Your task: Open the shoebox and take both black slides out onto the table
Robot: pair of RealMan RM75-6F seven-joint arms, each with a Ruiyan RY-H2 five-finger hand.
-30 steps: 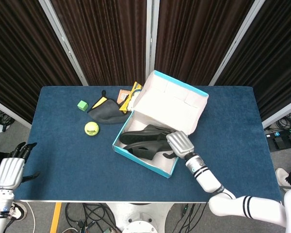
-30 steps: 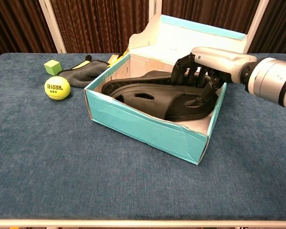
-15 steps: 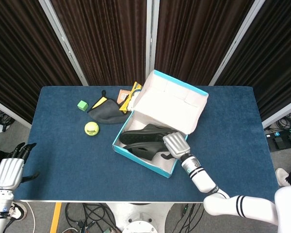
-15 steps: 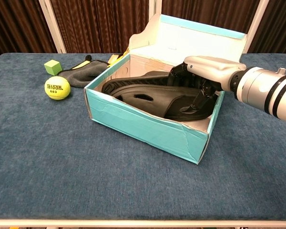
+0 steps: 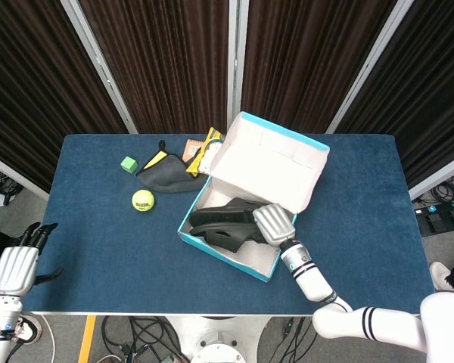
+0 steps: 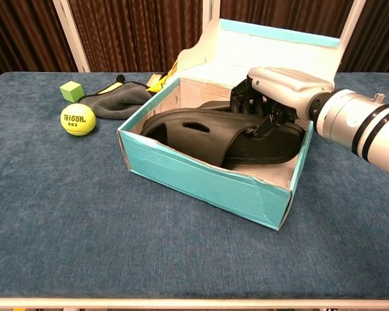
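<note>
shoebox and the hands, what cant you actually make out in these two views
- Second slide: both views show black slides stacked in the shoebox; the top one and the right hand hide the lower.
- Right hand's fingertips: chest view, tucked behind the slide, so the grip is unclear.
- Left hand: head view only, at the frame's edge, small; outside the chest view.
- Items behind the grey pouch: the box lid partly hides them.

Even, bright overhead light, both views sharp. Soft short shadows only; deepest inside shoebox (image 6: 201,181). Mild glare on right hand (image 6: 279,87) shell and white lid interior. Curtains behind v. dark, low detail. Slight wide-angle stretch at head view edges.
</note>
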